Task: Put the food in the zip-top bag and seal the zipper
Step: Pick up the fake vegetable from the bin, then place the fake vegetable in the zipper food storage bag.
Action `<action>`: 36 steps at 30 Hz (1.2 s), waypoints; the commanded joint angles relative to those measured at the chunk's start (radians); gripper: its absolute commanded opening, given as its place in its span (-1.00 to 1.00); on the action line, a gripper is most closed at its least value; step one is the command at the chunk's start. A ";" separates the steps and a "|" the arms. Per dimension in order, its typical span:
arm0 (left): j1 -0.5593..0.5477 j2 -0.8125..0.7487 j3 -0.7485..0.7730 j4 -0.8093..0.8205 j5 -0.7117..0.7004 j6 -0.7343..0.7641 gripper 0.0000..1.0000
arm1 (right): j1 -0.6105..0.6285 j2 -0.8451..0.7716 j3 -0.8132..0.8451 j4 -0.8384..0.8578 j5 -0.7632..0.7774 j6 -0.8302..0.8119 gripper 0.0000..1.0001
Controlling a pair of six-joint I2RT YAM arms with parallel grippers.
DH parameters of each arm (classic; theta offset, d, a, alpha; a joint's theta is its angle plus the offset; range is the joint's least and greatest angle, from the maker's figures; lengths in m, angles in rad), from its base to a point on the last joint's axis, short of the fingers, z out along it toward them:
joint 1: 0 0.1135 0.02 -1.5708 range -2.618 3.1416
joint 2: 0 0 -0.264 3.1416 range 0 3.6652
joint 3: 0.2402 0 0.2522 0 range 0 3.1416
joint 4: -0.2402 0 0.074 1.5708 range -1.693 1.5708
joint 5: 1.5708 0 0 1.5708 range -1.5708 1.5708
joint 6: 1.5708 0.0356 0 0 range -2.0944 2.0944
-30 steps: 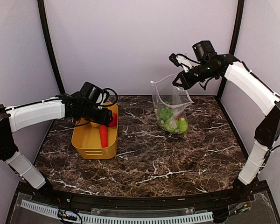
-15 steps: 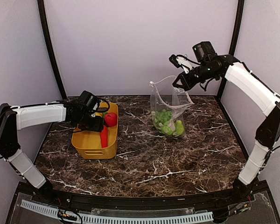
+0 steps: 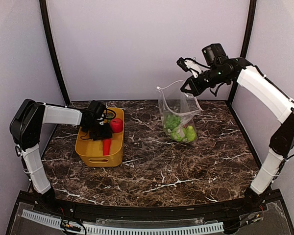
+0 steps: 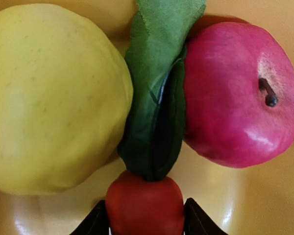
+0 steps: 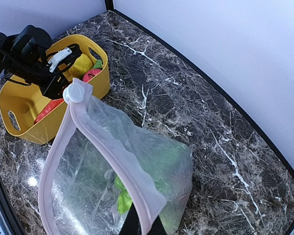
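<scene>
The clear zip-top bag (image 3: pixel 179 110) hangs open at the back right, with green food (image 3: pixel 179 129) in its bottom. My right gripper (image 3: pixel 188 88) is shut on its pinkish zipper (image 5: pixel 112 142) rim and holds it up; the white slider (image 5: pixel 77 92) sits at the far end. My left gripper (image 3: pixel 102 133) is down inside the yellow basket (image 3: pixel 90 152). Its black fingertips (image 4: pixel 95 223) press both sides of the orange-red carrot (image 4: pixel 144 208). The carrot's green leaves (image 4: pixel 159 98) lie between a yellow lemon (image 4: pixel 54 98) and a red apple (image 4: pixel 240 93).
The basket stands at the left of the dark marble table (image 3: pixel 157 166), about a hand's width from the bag. Black frame posts (image 3: pixel 51 49) rise at the back corners, before a plain wall.
My left gripper has dropped lower into the basket and drawn back to the left, its jaws narrowing onto the carrot's top. The hanging bag has swayed slightly; the right arm holds still.
</scene>
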 commanded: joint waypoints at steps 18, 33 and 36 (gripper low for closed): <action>-0.117 -0.508 -0.104 0.234 0.020 0.074 -0.55 | 0.041 -0.022 -0.010 0.022 -0.030 -0.020 -1.00; -0.388 -0.556 -0.310 1.289 0.119 0.274 -0.58 | 0.050 0.051 0.044 -0.005 -0.058 0.011 -1.00; -0.426 -0.483 -0.243 1.343 0.138 0.277 -0.58 | 0.052 0.051 0.047 -0.003 -0.049 0.011 -1.00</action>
